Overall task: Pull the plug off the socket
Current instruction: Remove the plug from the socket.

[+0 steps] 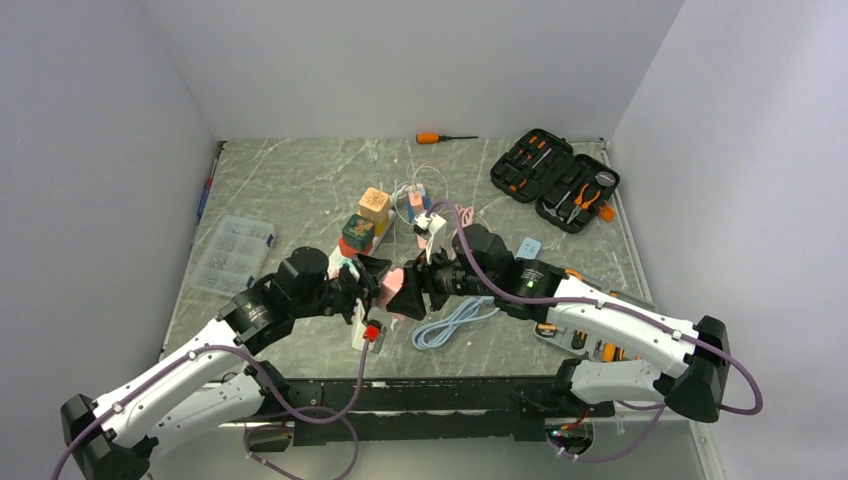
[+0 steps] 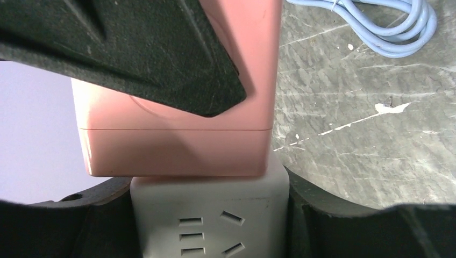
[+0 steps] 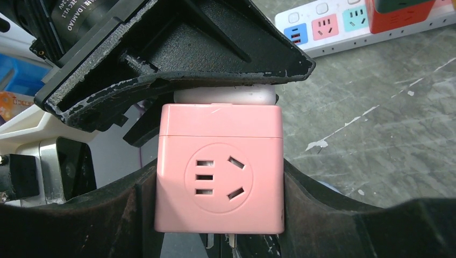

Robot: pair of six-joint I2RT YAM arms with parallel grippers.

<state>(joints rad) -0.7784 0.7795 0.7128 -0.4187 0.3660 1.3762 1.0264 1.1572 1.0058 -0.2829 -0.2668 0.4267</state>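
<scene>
A pink cube socket (image 3: 219, 177) sits clamped between the fingers of my right gripper (image 3: 219, 215), a face with slots turned to the camera. Its own two metal prongs stick out bare at its near underside. Against its far face rests a white plug block (image 3: 226, 95) with no gap showing. My left gripper (image 2: 209, 226) is shut on that white plug block (image 2: 209, 209), which has slots on its own face and meets the pink socket (image 2: 177, 150). From above, both grippers (image 1: 375, 280) (image 1: 420, 290) meet over the table's front middle around the pink socket (image 1: 400, 290).
A white power strip (image 1: 362, 325) lies under the coloured blocks. A coiled blue cable (image 1: 455, 320) lies to its right, nearer the front. Coloured blocks (image 1: 365, 220), a clear parts box (image 1: 232, 252), an open tool case (image 1: 555, 180) and a screwdriver (image 1: 440, 137) lie farther back.
</scene>
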